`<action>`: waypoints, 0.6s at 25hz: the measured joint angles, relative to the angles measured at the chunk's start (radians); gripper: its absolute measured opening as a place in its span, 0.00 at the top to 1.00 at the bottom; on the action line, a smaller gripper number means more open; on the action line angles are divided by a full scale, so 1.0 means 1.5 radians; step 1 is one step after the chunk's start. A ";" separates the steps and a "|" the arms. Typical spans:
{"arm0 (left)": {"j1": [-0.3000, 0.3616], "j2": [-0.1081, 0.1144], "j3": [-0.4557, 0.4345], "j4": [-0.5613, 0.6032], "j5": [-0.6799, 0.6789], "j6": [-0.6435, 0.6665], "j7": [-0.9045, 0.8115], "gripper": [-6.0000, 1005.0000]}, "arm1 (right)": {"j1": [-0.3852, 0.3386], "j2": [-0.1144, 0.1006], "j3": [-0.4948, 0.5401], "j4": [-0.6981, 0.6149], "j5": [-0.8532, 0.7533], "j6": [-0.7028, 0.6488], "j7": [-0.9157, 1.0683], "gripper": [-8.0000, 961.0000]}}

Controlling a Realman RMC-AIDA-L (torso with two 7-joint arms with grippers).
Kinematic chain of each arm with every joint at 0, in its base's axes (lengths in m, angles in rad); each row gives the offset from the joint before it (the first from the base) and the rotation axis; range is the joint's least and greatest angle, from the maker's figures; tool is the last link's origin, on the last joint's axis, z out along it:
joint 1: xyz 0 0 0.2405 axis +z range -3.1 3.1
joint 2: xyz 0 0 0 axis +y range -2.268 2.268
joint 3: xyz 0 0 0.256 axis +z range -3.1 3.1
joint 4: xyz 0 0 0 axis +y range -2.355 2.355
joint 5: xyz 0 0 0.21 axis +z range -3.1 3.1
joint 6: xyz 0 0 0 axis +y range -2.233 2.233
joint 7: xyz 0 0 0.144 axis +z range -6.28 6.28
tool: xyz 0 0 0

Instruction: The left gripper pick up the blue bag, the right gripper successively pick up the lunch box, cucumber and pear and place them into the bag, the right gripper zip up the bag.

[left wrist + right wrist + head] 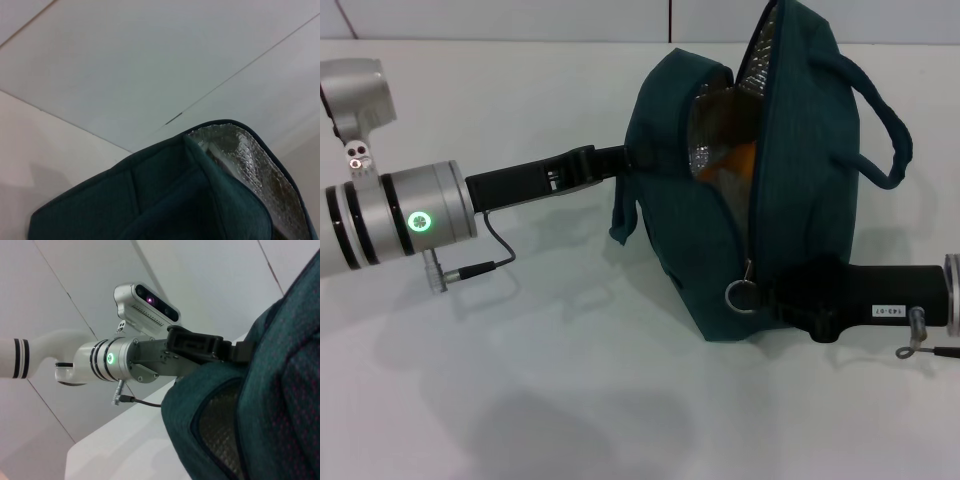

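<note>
While the head view gives us the whole layout, neither wrist view shows its own arm's fingers. We see the blue bag standing on the white table, mouth partly unzipped, silver foil lining exposed and something orange inside; whether that is the pear we cannot tell. Lunch box and cucumber do not show in any view.

The left gripper reaches in from the left and meets the bag's upper left edge. Its fingertips are hidden by fabric, so we cannot tell whether they are clamped.

The right gripper sits low at the bag's front right, just beside the ring zipper pull. We cannot tell whether its fingers pinch the ring.

The right wrist view also shows the left arm side-on, green light lit, claw against the bag. Left wrist view adds only bag rim and lining up close.
</note>
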 joint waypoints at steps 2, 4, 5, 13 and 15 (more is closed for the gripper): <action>0.000 0.000 0.000 0.000 0.000 0.000 0.000 0.82 | -0.001 0.000 0.000 0.001 0.000 -0.002 0.001 0.97; 0.000 0.000 0.000 0.000 0.000 0.001 0.000 0.82 | -0.001 -0.004 0.000 0.003 -0.002 -0.018 0.013 0.98; 0.000 0.001 0.000 0.000 -0.001 0.001 0.000 0.82 | -0.002 -0.007 0.000 0.003 -0.006 -0.026 0.024 0.98; 0.001 0.004 0.000 0.004 -0.001 0.004 0.000 0.82 | -0.037 -0.019 0.013 -0.031 -0.012 -0.075 0.052 0.98; 0.001 0.004 0.000 0.004 -0.001 0.004 0.000 0.82 | -0.045 -0.017 0.025 -0.045 -0.010 -0.097 0.052 0.98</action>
